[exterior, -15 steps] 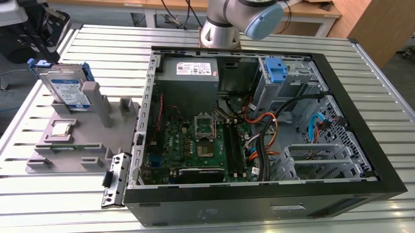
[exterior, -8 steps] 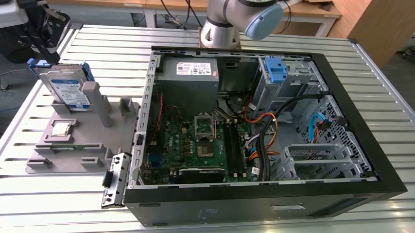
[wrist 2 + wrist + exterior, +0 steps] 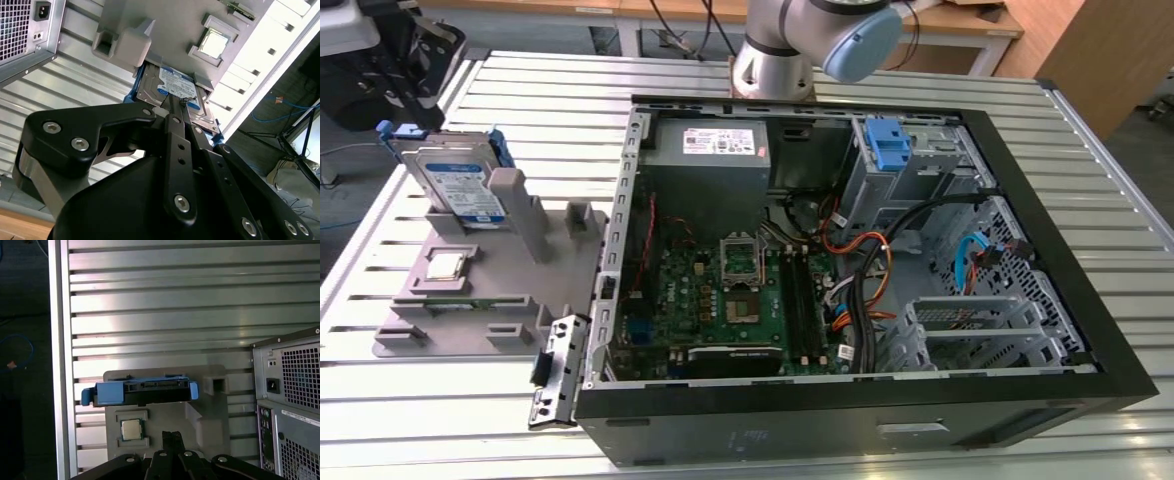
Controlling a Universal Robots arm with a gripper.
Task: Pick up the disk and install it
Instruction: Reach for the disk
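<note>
The disk (image 3: 458, 183) is a silver drive with a white and blue label in a blue bracket. It stands tilted in a grey holder (image 3: 520, 265) on the table, at the exterior view's left. In the first wrist view I see the disk (image 3: 142, 391) edge-on, blue bracket uppermost. My gripper (image 3: 172, 435) hangs clear of it, black fingers together with nothing between them. The second wrist view shows the gripper (image 3: 177, 101) pointing at the disk (image 3: 172, 86) with a gap left between them.
A small square processor chip (image 3: 447, 265) lies in the holder beside the disk. The open computer case (image 3: 1067, 390) fills the exterior view's right, with a blue-latched drive bay (image 3: 891, 145) and a grey power supply (image 3: 714, 150). The slatted metal table's edge (image 3: 60, 365) runs close by.
</note>
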